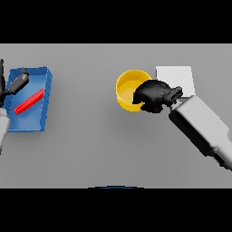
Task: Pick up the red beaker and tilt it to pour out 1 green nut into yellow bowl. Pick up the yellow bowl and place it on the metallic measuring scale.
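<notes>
My right hand (153,95) grips the round yellow bowl's (127,86) right rim; the flat metallic scale (176,76) lies just right. A shallow rim pinch could slip on lifting.

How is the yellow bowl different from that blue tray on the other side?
The yellow bowl is round; the blue tray is rectangular. The bowl sits right of centre with the right hand curled on its rim; the tray sits far left, by the left hand. The tray holds a red bar. Both rest on the grey table.

Single head view, down onto table (113,149)
</notes>
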You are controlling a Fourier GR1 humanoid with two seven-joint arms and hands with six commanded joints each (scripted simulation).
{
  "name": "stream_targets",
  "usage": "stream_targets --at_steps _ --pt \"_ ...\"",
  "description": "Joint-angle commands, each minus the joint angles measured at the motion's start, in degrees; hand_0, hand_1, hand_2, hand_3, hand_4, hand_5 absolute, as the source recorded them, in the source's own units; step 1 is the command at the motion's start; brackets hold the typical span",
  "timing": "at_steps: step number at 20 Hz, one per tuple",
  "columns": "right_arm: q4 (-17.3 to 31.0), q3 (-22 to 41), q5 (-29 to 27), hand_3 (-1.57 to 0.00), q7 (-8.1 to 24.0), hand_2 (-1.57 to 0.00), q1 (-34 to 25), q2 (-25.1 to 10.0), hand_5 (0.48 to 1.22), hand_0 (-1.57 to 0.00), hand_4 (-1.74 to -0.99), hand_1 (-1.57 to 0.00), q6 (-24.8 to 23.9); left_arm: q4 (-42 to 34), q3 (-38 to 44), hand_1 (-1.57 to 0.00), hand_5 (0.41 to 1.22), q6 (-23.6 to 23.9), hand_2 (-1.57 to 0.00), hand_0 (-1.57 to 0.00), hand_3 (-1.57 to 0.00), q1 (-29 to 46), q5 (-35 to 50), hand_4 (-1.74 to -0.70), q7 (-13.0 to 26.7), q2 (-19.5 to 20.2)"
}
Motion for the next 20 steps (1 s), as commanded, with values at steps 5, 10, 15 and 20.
stream_targets --at_steps 5,10,15,20 --pt "0.10 -3.83 -1.11 -1.28 0.91 -1.48 -0.06 -2.45 1.220 -1.57 -1.741 -1.57 -0.59 -1.29 -0.13 0.00 0.704 0.03 0.00 0.00 0.00 0.76 -0.19 -0.74 0.81 0.08" --pt "6.97 -7.62 0.32 -1.21 -0.67 -1.54 -2.30 -5.73 1.221 -1.57 -1.741 -1.57 -5.72 -1.52 -0.12 0.00 0.708 -0.24 0.00 0.00 0.00 0.78 -0.09 -0.74 1.66 -0.03" --pt "16.36 -10.59 0.77 -1.17 -2.38 -1.51 -4.15 -6.29 1.221 -1.57 -1.741 -1.57 -9.92 -2.63 -0.16 0.00 0.696 -1.02 0.00 0.00 0.00 1.06 0.08 -0.73 2.28 0.34" --pt "24.51 -11.40 2.56 -1.28 -4.51 -1.44 -3.74 -6.29 1.221 -1.57 -1.741 -1.57 -15.47 -2.46 -0.03 0.00 0.682 -0.95 0.00 0.00 0.00 1.12 -0.09 -0.72 1.86 0.58"
